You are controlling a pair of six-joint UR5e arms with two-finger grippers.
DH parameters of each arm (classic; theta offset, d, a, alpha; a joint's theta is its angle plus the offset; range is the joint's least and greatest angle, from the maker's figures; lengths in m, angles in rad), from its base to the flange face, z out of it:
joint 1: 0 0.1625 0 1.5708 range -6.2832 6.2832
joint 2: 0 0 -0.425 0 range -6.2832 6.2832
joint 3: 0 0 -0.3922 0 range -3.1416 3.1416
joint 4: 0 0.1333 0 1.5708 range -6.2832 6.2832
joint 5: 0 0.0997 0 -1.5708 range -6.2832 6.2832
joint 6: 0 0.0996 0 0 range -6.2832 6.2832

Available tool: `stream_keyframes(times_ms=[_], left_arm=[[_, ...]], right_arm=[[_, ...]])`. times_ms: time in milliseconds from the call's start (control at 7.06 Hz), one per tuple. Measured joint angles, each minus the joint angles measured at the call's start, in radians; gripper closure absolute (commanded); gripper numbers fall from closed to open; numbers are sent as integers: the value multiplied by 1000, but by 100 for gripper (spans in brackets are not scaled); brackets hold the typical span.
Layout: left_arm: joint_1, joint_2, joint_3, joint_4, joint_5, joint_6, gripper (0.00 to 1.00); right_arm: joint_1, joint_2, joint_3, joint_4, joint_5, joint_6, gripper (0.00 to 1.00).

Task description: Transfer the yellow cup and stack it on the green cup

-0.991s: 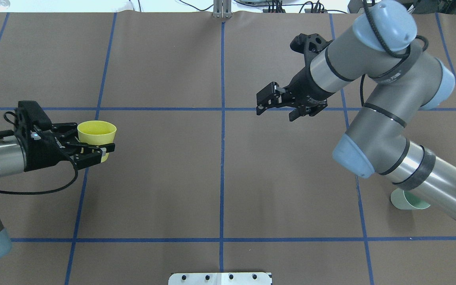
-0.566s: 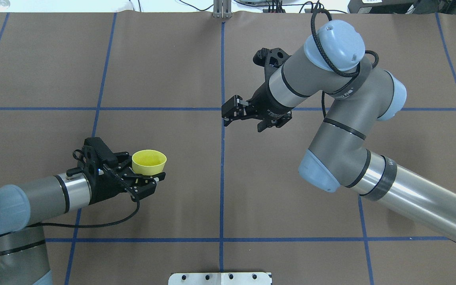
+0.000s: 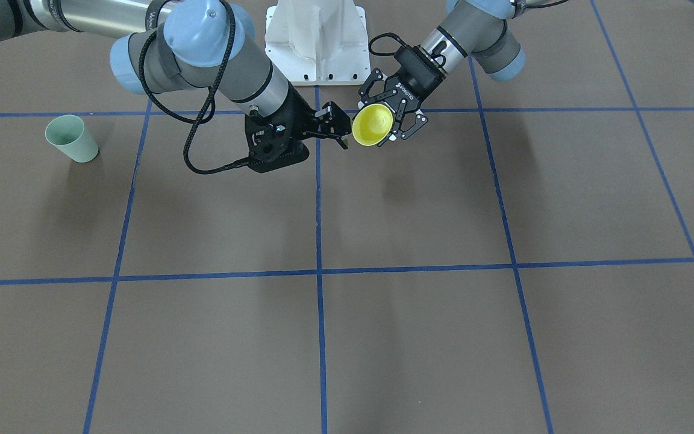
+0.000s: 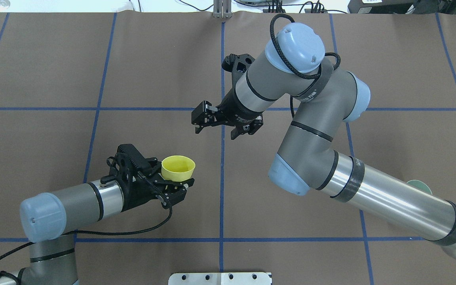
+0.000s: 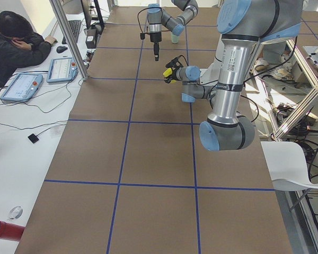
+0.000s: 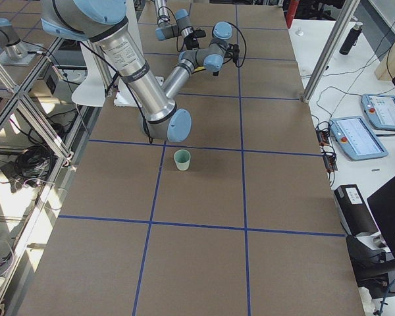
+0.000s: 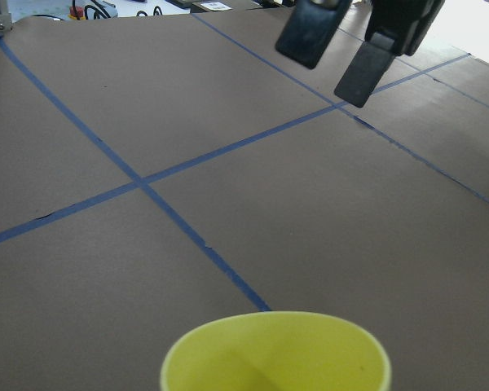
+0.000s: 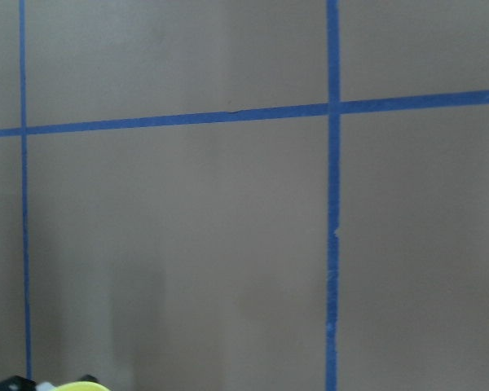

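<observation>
The yellow cup (image 4: 178, 168) is held off the table, opening up, in my left gripper (image 4: 178, 177), whose fingers are shut on its sides, left of the centre line. It also shows in the front view (image 3: 373, 125) and the left wrist view (image 7: 277, 354). My right gripper (image 4: 216, 130) is open and empty, a short way beyond the cup near the centre line, apart from it. Its fingers (image 7: 371, 69) show at the top of the left wrist view. The green cup (image 3: 73, 138) stands upright on the table far to my right, mostly hidden behind my right arm in the overhead view (image 4: 421, 184).
Blue tape lines (image 4: 222, 198) grid the brown table cover. A white base plate (image 4: 220, 278) sits at the table's near edge. An operator (image 5: 10, 45) sits at a side desk with tablets. My right arm's long forearm (image 4: 390, 200) spans the right half.
My left arm has carried the yellow cup rightward toward the centre line. My right arm has swung left toward the centre, its gripper still open.
</observation>
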Motion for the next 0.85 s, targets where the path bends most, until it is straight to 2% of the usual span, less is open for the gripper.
stream_keyframes(times_ms=[142,425,849], left_arm=[[1,-6,1,-2,-2,-1,100],[4,-13,0,-7,-4,-7,100],[8,-34,-4,-12,-5,-15,100]], right_arm=[[-2,12,-8,-4,42,-18,3],[-2,35,-30,-9,100,-29,11],[-2,51,-71,-9,116,-23,15]])
